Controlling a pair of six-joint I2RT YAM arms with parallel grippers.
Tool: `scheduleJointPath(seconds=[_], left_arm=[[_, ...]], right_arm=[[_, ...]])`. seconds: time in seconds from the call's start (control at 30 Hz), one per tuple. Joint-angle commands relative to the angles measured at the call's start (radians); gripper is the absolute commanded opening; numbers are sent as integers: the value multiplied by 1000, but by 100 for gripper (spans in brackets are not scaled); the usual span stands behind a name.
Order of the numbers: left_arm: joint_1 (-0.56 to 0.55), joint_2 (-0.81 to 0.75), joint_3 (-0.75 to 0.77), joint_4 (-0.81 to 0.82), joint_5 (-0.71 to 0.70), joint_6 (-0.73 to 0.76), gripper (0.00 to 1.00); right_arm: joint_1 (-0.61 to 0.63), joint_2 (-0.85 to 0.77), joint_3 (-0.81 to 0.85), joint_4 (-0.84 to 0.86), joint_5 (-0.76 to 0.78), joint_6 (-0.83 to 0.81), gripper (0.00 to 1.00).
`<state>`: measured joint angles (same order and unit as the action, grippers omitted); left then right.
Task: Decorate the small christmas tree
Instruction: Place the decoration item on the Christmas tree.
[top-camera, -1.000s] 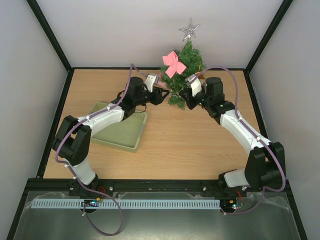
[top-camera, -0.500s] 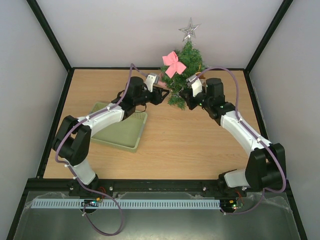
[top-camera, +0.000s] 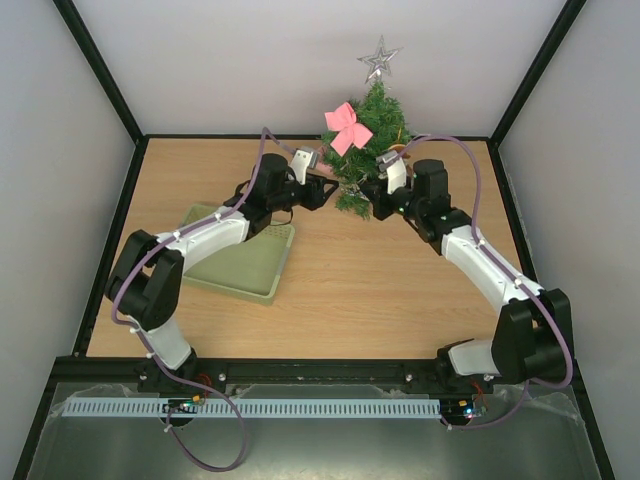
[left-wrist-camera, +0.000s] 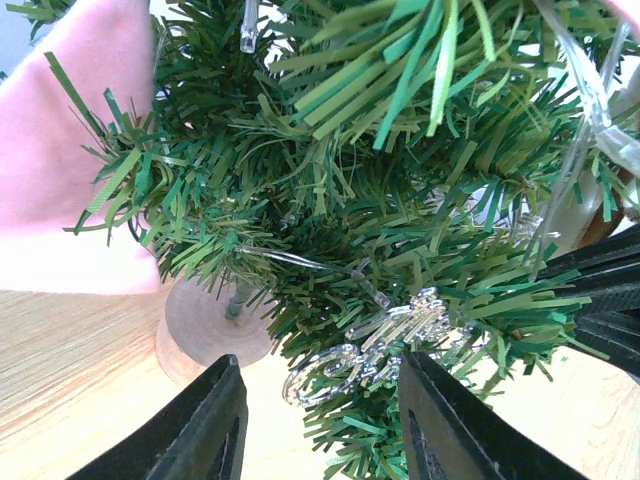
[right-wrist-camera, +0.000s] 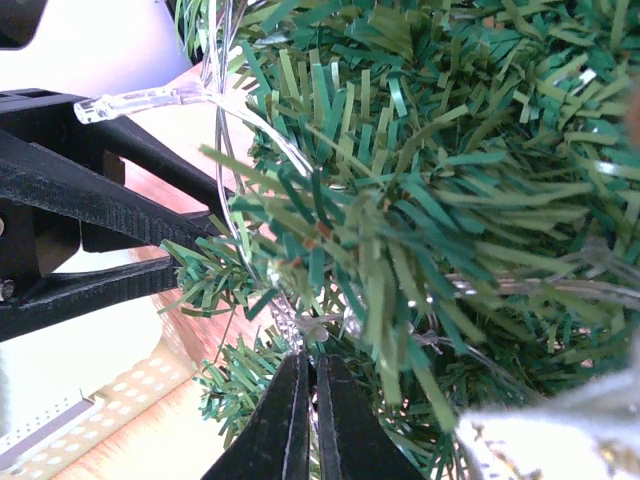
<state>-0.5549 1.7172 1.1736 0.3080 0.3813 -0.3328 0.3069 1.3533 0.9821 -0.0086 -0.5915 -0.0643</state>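
Note:
The small christmas tree (top-camera: 372, 135) stands at the back of the table, with a pink bow (top-camera: 347, 127) and a silver star (top-camera: 380, 58) on it. My left gripper (top-camera: 325, 190) is open at its lower left side. In the left wrist view (left-wrist-camera: 320, 420) its jaws stand either side of a clear glitter ornament (left-wrist-camera: 385, 345) lying in the lowest branches, apart from it. My right gripper (top-camera: 372, 197) is at the tree's lower right. In the right wrist view (right-wrist-camera: 310, 385) its jaws are pressed together on the ornament's glittery end (right-wrist-camera: 287, 322).
A pale green basket (top-camera: 240, 262) lies left of centre, under my left arm. The tree's round wooden base (left-wrist-camera: 205, 325) rests on the tabletop. A clear light string (right-wrist-camera: 150, 100) runs through the branches. My left fingers (right-wrist-camera: 80, 200) show close beside the right gripper.
My right gripper has moved slightly to the right. The left arm has hardly moved.

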Motion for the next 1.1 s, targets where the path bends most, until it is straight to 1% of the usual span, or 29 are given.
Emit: scheduleJointPath(seconds=[0.0, 0.1, 0.23, 0.5, 0.7, 0.8, 1.07], left_arm=[[8, 12, 28, 11, -6, 12, 43], [8, 10, 27, 10, -9, 13, 43], [8, 12, 24, 12, -9, 12, 43], [7, 12, 26, 11, -7, 11, 43], [7, 9, 26, 11, -9, 11, 43], [8, 7, 26, 10, -9, 11, 43], [9, -8, 21, -10, -33, 4, 43]], right_arm=[[-2, -40, -28, 61, -16, 89, 2], [-2, -41, -33, 62, -14, 109, 2], [-2, -48, -58, 120, -27, 179, 2], [-1, -56, -73, 117, 37, 189, 2], [-1, -72, -73, 111, 52, 193, 8], [-2, -80, -78, 108, 51, 191, 14], [-2, -122, -89, 82, 46, 190, 16]])
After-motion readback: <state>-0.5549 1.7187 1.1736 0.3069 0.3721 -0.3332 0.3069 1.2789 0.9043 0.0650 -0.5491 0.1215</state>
